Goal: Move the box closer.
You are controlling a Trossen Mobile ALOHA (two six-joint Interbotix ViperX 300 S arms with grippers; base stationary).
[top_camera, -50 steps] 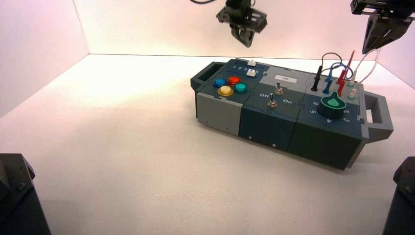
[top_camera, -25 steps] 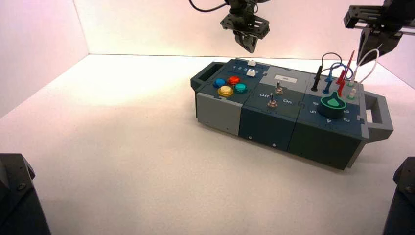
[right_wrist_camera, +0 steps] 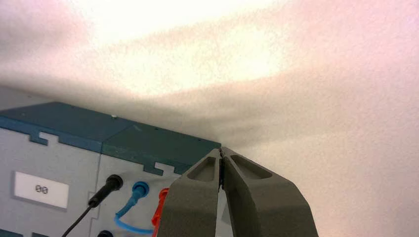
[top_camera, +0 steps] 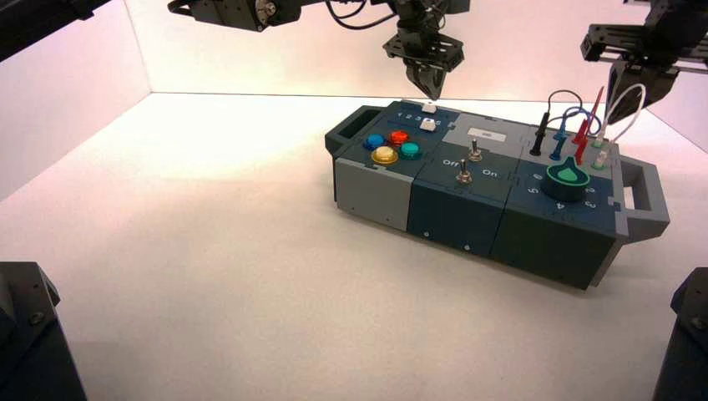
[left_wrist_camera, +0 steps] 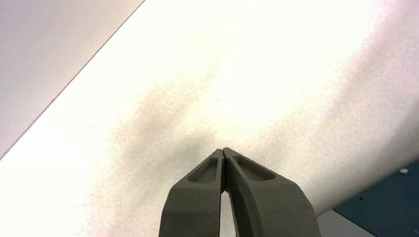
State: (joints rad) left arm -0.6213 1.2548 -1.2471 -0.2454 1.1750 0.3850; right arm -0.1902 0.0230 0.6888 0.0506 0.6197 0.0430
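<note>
Box, dark teal and grey

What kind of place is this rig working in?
Probably a robot test bench: a pale tabletop closed in by plain pale walls, with a dark teal-and-grey modular box of buttons, switches and wires as the practice object.

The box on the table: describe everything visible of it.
The box is long, dark teal and grey, apparently plastic, with an end handle at each side. It stands upright on the table, angled, right end nearer the camera. On top: four coloured buttons at left, two white sliders, two metal toggles mid-box, a green dial and looped wires at right, and a small display reading "00".
</note>
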